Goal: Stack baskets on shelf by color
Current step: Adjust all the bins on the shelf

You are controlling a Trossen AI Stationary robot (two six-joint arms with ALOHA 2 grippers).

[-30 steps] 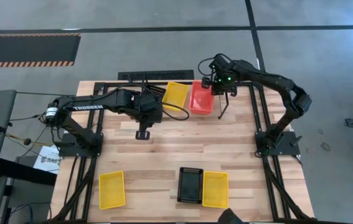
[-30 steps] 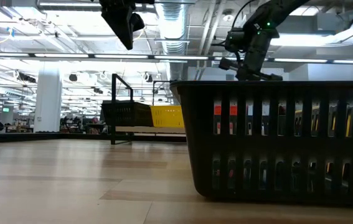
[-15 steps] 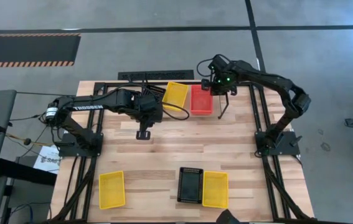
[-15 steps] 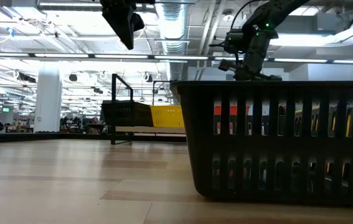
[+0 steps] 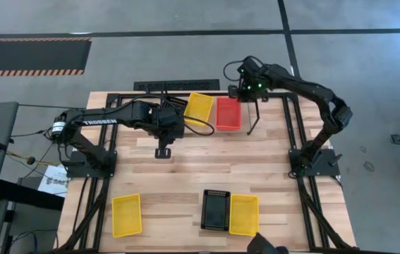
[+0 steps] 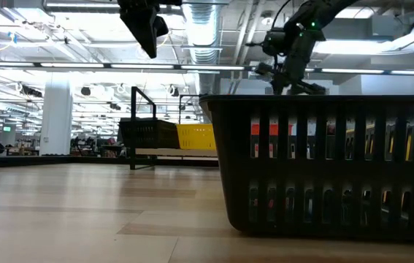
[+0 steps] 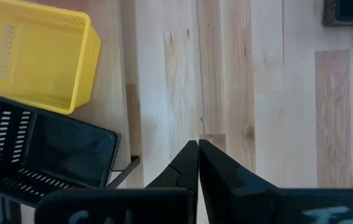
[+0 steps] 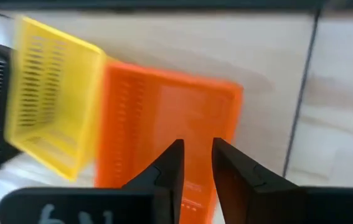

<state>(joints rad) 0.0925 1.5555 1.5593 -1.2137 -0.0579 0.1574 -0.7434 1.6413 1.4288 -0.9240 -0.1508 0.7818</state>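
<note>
On the shelf [image 5: 252, 121] at the table's far edge sit a black basket [image 5: 176, 106], a yellow basket [image 5: 199, 107] and a red-orange basket [image 5: 228, 113], side by side. My right gripper [image 8: 196, 142] hovers open just above the red-orange basket's far end [image 8: 164, 118] and touches nothing. My left gripper [image 7: 198, 146] is shut and empty. It hangs over bare wood [image 5: 161, 152], nearer than the shelf.
Near the front edge lie a yellow basket [image 5: 127, 215], a black basket [image 5: 216, 210] and another yellow one [image 5: 243, 214]. The black one fills the low view's right half [image 6: 323, 168]. Bare wood lies between the shelf and these baskets.
My right gripper has let go of the red-orange basket and drawn back a little up and toward the far edge. The basket, skewed and tipped a second ago, now lies square on the shelf beside the yellow one.
</note>
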